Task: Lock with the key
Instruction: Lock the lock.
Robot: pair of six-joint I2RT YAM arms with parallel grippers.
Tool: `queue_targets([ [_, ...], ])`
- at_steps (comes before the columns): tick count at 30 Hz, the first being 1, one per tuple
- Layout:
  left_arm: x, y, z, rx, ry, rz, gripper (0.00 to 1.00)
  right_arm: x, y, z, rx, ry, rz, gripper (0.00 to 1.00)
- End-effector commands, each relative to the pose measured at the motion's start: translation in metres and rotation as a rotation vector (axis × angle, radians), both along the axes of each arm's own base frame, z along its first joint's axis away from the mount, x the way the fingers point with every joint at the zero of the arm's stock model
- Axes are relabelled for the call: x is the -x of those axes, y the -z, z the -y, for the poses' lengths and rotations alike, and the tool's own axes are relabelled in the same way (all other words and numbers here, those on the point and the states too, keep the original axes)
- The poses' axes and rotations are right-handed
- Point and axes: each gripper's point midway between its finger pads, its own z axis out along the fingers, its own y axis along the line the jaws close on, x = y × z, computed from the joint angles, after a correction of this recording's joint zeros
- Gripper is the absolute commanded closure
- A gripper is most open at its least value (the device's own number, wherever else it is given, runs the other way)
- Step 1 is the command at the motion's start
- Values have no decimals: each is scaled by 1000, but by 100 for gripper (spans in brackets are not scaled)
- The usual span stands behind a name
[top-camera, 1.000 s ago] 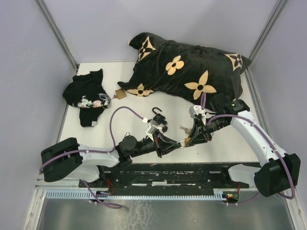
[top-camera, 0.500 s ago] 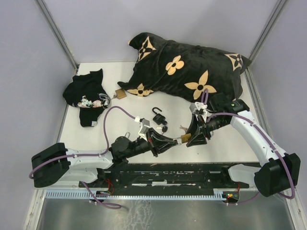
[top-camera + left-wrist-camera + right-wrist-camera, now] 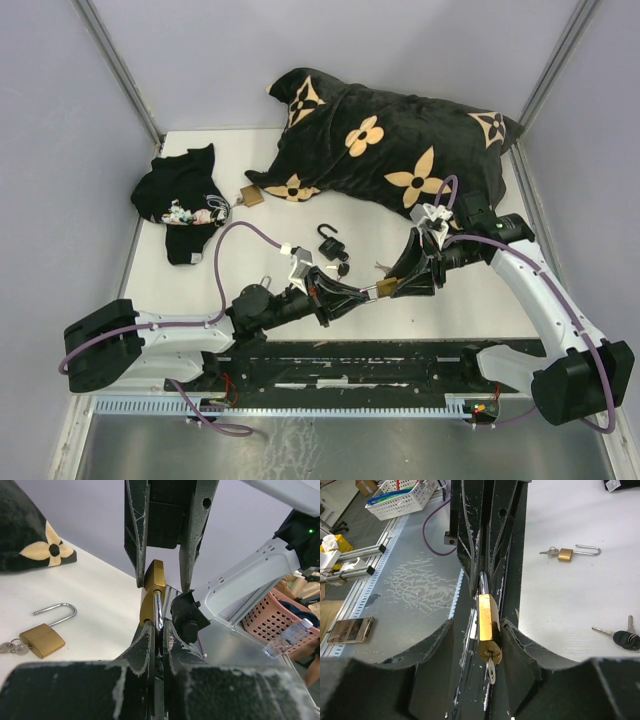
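Note:
A brass padlock (image 3: 387,288) hangs in the air between both arms, above the table's near middle. My left gripper (image 3: 372,292) is shut on its steel shackle (image 3: 158,611), seen in the left wrist view with the brass body (image 3: 152,592) just beyond my fingertips. A silver key (image 3: 491,670) sticks out of the keyhole in the padlock's bottom (image 3: 486,625). My right gripper (image 3: 479,622) stands open around the padlock's body. There is a gap on its left side, and it is not holding the key.
A black padlock (image 3: 328,240) with dark-headed keys (image 3: 342,268) lies behind the arms. Three more brass padlocks lie on the table (image 3: 250,196) (image 3: 42,639). A black flowered pillow (image 3: 400,150) fills the back right. A black cloth (image 3: 185,200) lies at the left.
My right gripper has opened and let go of the key, leaving it in the padlock. Its wrist has shifted slightly right. The left arm drew back a little, still holding the shackle.

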Motion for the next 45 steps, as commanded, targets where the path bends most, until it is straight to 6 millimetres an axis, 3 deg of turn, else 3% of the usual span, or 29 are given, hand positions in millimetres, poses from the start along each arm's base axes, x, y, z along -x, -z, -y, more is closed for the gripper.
queue_targets([
  [1, -3, -50, -11, 158, -49, 90, 97, 4, -10, -1, -75, -15, 35, 52],
  [16, -1, -68, -12, 240, -39, 96, 97, 5, -8, -1, -83, -20, 38, 47],
  [34, -4, -66, -1, 229, -25, 93, 97, 9, -14, -1, -107, -26, 35, 60],
  [36, -4, -65, 0, 227, -25, 92, 97, 9, -14, -1, -108, -27, 34, 64],
  [41, -6, -64, -2, 223, -41, 103, 97, 9, -16, -1, -104, -24, 31, 95],
  [45, -7, -64, -3, 206, -60, 125, 97, 9, -17, -1, -103, -24, 23, 98],
])
